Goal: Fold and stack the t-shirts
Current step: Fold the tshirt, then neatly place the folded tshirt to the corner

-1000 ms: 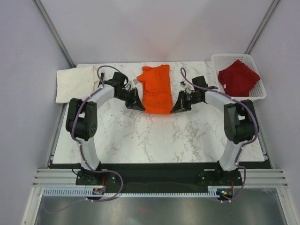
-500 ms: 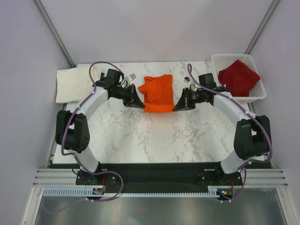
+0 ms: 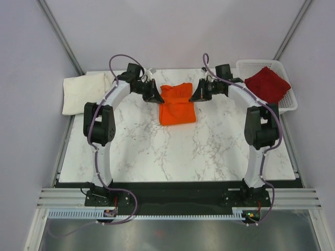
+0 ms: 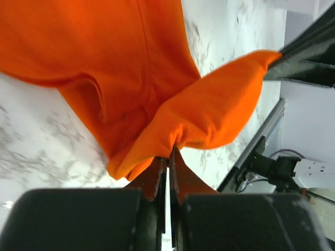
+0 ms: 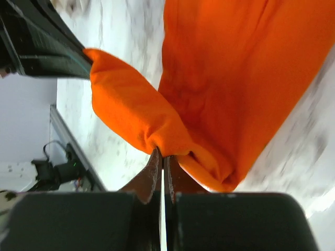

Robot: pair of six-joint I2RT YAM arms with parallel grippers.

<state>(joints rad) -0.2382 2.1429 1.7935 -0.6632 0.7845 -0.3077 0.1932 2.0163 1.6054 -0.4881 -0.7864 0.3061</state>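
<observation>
**Left arm** (image 3: pixel 102 166): rounded white link shells alternating with bulky black joint housings, on a black base block (image 3: pixel 98 197).
**Right arm** (image 3: pixel 256 168): same build, mirrored.
**Cable** (image 3: pixel 116 58): one mauve lead per arm, running from base to wrist along the links and standing off in loops.
**Left gripper** (image 3: pixel 158 99), **right gripper** (image 3: pixel 192 98): black and wedge-shaped from above.
**Fingers** (image 4: pixel 152 180): slim and dark with a rusty brown tint, tapering to thin flat tips; same on the right (image 5: pixel 144 184).
**Gripper housing** (image 4: pixel 78 219): matt black, with rounded edges.

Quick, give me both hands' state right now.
Left hand: closed, pinching the bright orange cloth t-shirt.
Right hand: closed, pinching the same orange t-shirt.
</observation>
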